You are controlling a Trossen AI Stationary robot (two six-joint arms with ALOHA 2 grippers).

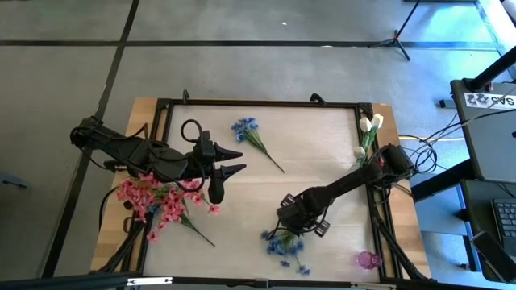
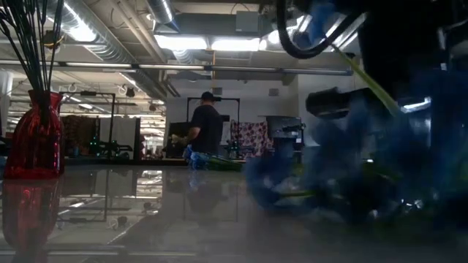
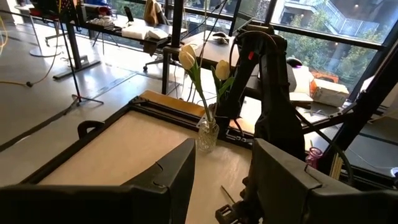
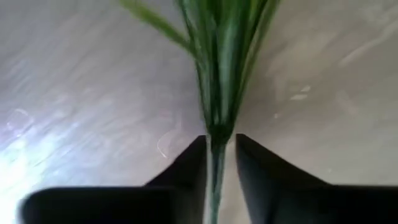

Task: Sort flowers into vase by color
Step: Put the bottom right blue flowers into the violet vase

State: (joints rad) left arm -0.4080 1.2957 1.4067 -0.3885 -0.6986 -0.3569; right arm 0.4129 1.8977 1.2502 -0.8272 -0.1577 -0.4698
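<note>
right gripper (image 4: 219, 146): low over the near middle of the table (image 1: 322, 121), fingers just opening around a thin green stem (image 4: 217, 180), one finger to each side of it.
first blue sprig: blue blooms (image 1: 284, 244) lie on the table right at the gripper's near side; the stem's green leaves (image 4: 224, 56) fan out past the fingertips in the right wrist view.
left gripper (image 1: 234, 161): above the table's left half, over bare wood; fingers part open with nothing between them. the left wrist view looks out across the table between both fingers (image 3: 171, 177).
second blue sprig (image 1: 246, 129): lying flat on the far middle of the table, stem (image 1: 270, 157) trailing toward the centre, apart from both grippers.
pink flowers (image 1: 153, 201): a loose heap at the table's left near side, just beneath the left arm.
white tulip buds (image 1: 371, 122): upright in a clear glass vase (image 3: 207, 134) at the far right corner, beside the right arm's base.
small pink vase (image 1: 368, 259): near right corner of the table, holding nothing that can be seen.
red vase (image 2: 35, 135): seen only in the low view, with dark stems (image 2: 33, 44) rising from it.
room: a person (image 2: 207, 128) stands well behind the table.
</note>
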